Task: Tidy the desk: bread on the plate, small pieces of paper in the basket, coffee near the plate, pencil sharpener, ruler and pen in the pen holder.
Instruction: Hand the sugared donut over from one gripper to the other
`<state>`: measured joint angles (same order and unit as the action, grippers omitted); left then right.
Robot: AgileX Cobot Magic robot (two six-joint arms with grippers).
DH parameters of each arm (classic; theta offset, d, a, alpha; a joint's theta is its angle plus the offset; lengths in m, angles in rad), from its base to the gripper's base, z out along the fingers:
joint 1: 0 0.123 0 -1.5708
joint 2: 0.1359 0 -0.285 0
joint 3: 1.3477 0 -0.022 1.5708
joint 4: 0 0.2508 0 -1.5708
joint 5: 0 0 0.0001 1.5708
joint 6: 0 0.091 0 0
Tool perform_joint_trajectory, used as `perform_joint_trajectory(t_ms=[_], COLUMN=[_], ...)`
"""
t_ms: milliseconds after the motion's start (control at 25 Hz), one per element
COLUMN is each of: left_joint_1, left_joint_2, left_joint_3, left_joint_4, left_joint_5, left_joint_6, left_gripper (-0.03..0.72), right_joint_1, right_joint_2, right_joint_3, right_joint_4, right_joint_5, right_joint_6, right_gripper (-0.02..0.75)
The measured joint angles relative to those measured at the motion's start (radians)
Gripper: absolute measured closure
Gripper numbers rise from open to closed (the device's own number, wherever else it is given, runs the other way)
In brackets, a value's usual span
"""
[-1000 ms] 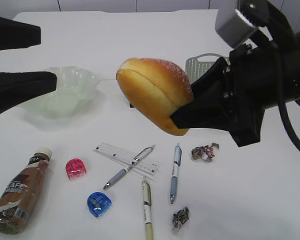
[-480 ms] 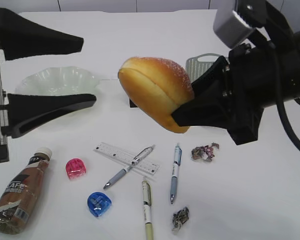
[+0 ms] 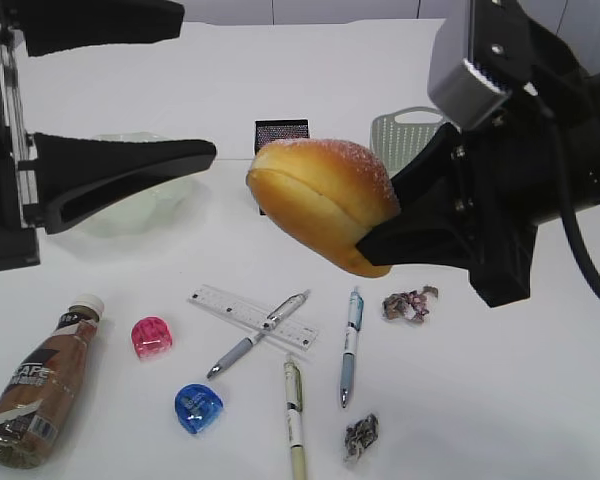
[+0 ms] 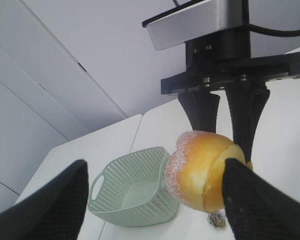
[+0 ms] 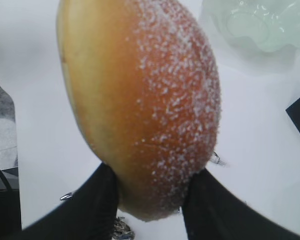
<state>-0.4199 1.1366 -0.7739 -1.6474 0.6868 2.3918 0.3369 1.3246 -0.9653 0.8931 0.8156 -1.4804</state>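
My right gripper (image 3: 380,235) is shut on a sugar-dusted bread bun (image 3: 325,200) and holds it in the air over the table's middle; the bun also shows in the right wrist view (image 5: 140,105) and the left wrist view (image 4: 205,170). My left gripper (image 3: 195,80) is open and empty, raised at the left with its jaws pointing at the bun. The pale green plate (image 3: 165,195) lies behind the lower left jaw. A coffee bottle (image 3: 40,385), pink sharpener (image 3: 151,336), blue sharpener (image 3: 198,407), clear ruler (image 3: 230,305), three pens (image 3: 352,345) and two paper scraps (image 3: 410,303) lie on the table.
A green mesh basket (image 3: 400,135) stands at the back right, also in the left wrist view (image 4: 135,195). A black mesh pen holder (image 3: 281,133) stands behind the bun. The plate also shows at the top right of the right wrist view (image 5: 260,25).
My left gripper has moved right and up, toward the bun, with its jaws wide. The bun and right gripper have shifted slightly right and down, uncovering the pen holder.
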Motion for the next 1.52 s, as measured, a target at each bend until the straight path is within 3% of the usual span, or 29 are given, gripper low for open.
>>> perform_joint_trajectory(t_ms=[600, 1280, 1520], left_joint_1=[0.000, 0.000, -0.052], left_joint_2=[0.092, 0.128, 0.131], left_joint_3=[-0.001, -0.001, -0.001], left_joint_4=[0.085, 0.083, 0.083], left_joint_5=[0.082, 0.114, 0.097], left_joint_6=[0.002, 0.002, 0.002], left_gripper=[0.076, 0.090, 0.094], right_joint_1=[0.000, 0.042, 0.050], right_joint_2=[0.000, 0.009, 0.046], right_joint_3=[-0.002, -0.023, -0.075], right_joint_4=[-0.051, -0.084, -0.043], right_joint_5=[-0.006, 0.020, 0.018], right_joint_6=[-0.028, -0.054, -0.054], right_gripper=[0.456, 0.456, 0.456])
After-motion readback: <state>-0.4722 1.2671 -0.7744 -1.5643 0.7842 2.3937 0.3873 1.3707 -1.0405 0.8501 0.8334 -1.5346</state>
